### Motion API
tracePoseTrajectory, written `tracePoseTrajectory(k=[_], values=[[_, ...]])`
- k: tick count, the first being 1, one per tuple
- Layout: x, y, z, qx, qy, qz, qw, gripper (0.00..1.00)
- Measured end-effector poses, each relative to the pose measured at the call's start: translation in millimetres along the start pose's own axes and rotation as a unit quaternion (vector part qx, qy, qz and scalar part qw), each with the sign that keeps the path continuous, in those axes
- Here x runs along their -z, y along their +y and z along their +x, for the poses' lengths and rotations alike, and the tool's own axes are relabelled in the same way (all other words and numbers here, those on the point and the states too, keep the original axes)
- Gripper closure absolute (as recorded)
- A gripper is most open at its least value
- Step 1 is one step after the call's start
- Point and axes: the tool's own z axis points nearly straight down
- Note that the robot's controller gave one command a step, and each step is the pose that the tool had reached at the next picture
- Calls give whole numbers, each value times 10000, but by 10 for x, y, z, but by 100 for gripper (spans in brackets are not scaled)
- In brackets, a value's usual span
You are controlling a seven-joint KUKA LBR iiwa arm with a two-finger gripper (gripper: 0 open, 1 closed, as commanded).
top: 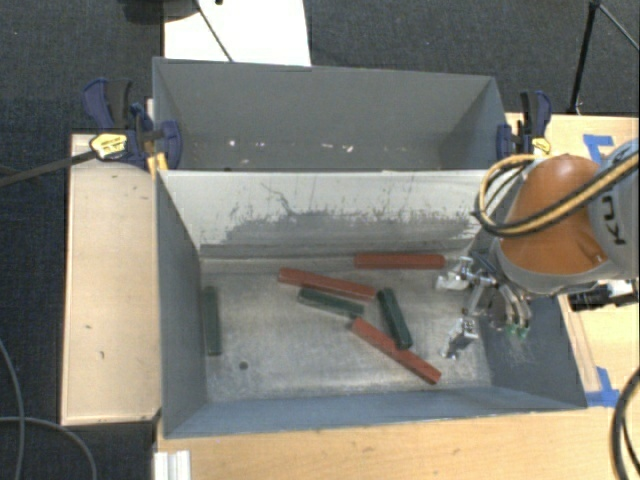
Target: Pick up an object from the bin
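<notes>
Hovering at the right end of the bin [300,373], the end effector [456,315] is being held wide and empty (approach step, seemingly). A shift left and down over the slanted red stick [395,351] is being called for next. The wrist is being hidden under the orange cover [555,218].

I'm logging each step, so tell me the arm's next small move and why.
Probably a short shift toward the view's left: the gripper hangs just right of the lower end of the slanted red bar, the nearest thing to it.
</notes>
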Motion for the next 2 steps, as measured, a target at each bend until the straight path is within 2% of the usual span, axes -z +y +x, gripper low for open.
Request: tracePoseTrajectory(k=[1,2], values=[[-213,499,233,622,24,9,9981,0],[-339,236,401,-361,-9,-22,9993,100]])
